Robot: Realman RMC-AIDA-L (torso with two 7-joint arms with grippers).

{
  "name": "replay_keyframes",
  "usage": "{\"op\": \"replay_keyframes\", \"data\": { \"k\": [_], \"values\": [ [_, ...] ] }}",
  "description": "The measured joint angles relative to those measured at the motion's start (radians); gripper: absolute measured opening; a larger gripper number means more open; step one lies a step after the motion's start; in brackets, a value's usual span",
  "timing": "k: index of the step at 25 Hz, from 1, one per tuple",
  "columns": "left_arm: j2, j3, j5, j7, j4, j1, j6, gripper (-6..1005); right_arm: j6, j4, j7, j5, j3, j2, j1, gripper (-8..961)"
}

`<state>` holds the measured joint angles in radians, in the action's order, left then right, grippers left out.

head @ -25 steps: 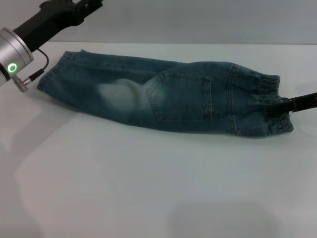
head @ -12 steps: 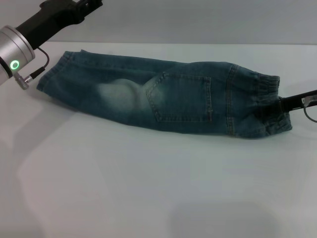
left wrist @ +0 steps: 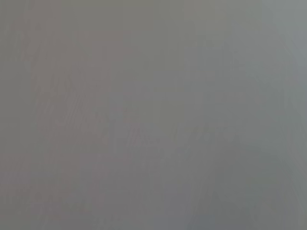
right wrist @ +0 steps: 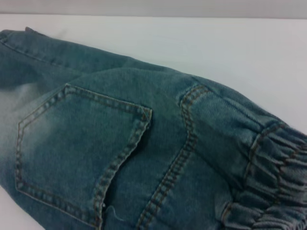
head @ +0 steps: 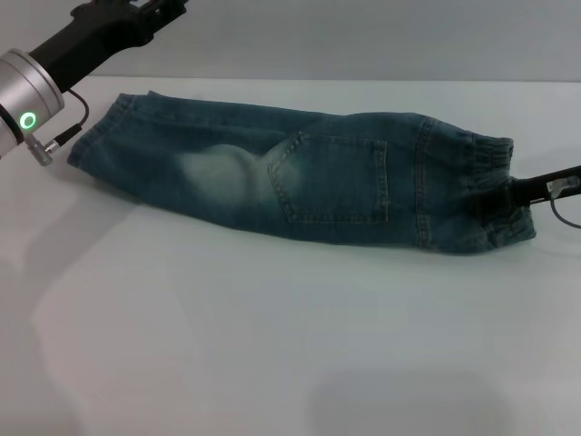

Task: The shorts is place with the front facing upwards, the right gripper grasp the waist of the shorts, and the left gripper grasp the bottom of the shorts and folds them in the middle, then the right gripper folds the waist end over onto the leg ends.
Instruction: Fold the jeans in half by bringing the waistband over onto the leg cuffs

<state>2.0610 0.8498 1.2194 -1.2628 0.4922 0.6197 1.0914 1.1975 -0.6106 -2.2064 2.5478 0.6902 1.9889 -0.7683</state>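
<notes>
The blue denim shorts point(head: 300, 177) lie folded lengthwise across the white table, the square back pocket point(head: 336, 177) facing up. The gathered waist point(head: 495, 182) is at the right and the leg ends point(head: 95, 136) at the left. My right gripper point(head: 507, 193) reaches in from the right edge, its black tip against the waist, where the fabric bunches. My left gripper point(head: 154, 11) is raised beyond the leg ends at the top left, apart from the cloth. The right wrist view shows the shorts point(right wrist: 120, 143) and the waist point(right wrist: 273, 177) close up. The left wrist view is plain grey.
The white table point(head: 272, 345) stretches bare in front of the shorts. A thin cable point(head: 567, 209) loops off the right gripper at the right edge. The left arm's silver wrist point(head: 23, 95) with its green light hangs over the table's left side.
The right gripper's tip has shifted slightly left onto the waist and its cable now shows. The waist's edge has bunched a little. The left arm has barely moved.
</notes>
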Motion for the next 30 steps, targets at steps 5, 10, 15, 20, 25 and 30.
{"op": "replay_keyframes", "data": {
  "k": [5,10,15,20,25,30],
  "values": [
    [0.0,0.004,0.0,0.003,0.0,0.0,-0.007,813,0.004,-0.016,0.011,0.0,0.0,0.008,0.006,352],
    [0.001,0.017,0.006,0.031,-0.021,0.018,-0.041,813,0.021,-0.067,0.022,-0.008,-0.004,0.032,0.032,160],
    [0.004,0.039,0.007,0.087,-0.081,0.058,-0.065,813,0.148,-0.21,0.034,-0.132,-0.005,0.044,0.105,82],
    [0.009,0.102,0.004,0.13,-0.119,0.098,-0.11,813,0.319,-0.38,0.018,-0.222,-0.018,0.038,0.17,80],
    [0.013,0.187,0.003,0.157,-0.149,0.142,-0.146,813,0.447,-0.524,-0.017,-0.236,-0.063,0.039,0.189,79],
    [0.016,0.286,0.002,0.16,-0.157,0.165,-0.172,813,0.539,-0.614,-0.04,-0.271,-0.104,0.036,0.191,78]
  ]
}}
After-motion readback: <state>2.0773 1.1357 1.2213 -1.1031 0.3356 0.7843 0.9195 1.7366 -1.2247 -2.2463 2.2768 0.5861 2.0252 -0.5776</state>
